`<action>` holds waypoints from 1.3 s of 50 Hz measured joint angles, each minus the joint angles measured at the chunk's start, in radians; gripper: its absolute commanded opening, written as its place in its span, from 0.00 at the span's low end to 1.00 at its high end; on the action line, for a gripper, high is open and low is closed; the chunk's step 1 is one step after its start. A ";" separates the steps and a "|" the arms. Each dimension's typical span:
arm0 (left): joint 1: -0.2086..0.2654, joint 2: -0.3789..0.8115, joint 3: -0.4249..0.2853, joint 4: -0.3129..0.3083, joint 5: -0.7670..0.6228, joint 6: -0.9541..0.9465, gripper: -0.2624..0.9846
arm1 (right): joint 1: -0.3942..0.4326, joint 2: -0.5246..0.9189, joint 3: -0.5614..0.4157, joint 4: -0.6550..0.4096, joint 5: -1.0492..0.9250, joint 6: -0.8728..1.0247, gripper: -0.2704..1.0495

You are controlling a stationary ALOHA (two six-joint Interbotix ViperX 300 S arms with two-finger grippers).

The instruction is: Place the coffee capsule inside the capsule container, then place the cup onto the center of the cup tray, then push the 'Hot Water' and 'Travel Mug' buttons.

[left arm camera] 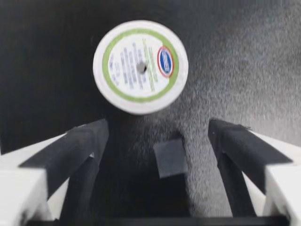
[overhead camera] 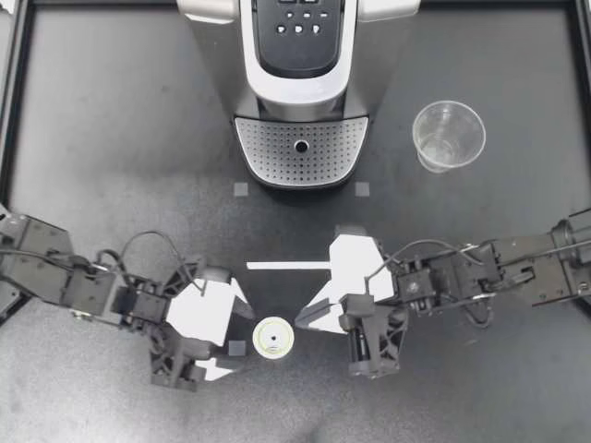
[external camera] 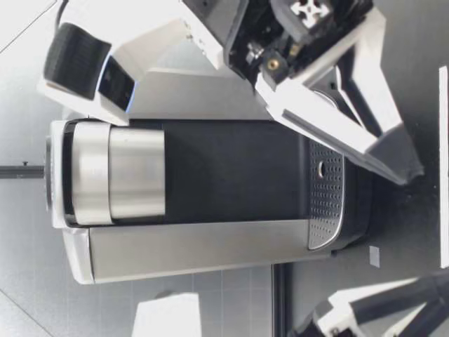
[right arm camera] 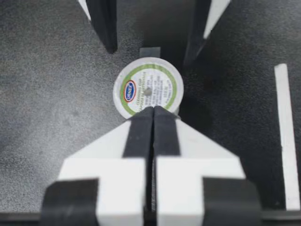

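The coffee capsule [overhead camera: 273, 338], white with a green-ringed lid, stands on the black table between my two grippers. My left gripper [overhead camera: 238, 340] is open, with the capsule [left arm camera: 141, 66] just ahead of its fingertips and untouched. My right gripper [overhead camera: 301, 322] is shut with nothing in it, its tips at the capsule's [right arm camera: 148, 89] edge. The clear plastic cup [overhead camera: 449, 135] stands upright beside the coffee machine [overhead camera: 300, 55]. The perforated cup tray [overhead camera: 301, 148] is bare. In the low view my right gripper [external camera: 414, 172] hangs close before the machine [external camera: 210, 189].
Small grey tape squares [overhead camera: 240, 189] mark the table in front of the machine, and one [left arm camera: 170, 157] lies between my left fingers. A white tape strip [overhead camera: 286, 266] lies ahead of the tray. The machine's buttons [overhead camera: 298, 28] sit on its top panel.
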 measured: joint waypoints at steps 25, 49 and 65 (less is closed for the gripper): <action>0.026 0.023 -0.035 0.000 -0.020 0.035 0.83 | 0.018 0.043 -0.017 -0.002 0.037 0.005 0.25; 0.029 0.067 -0.087 0.000 -0.023 0.054 0.83 | 0.021 0.086 -0.055 -0.002 0.064 0.005 0.25; 0.029 0.080 -0.104 0.000 -0.020 0.063 0.81 | 0.021 0.089 -0.058 -0.002 0.064 0.002 0.25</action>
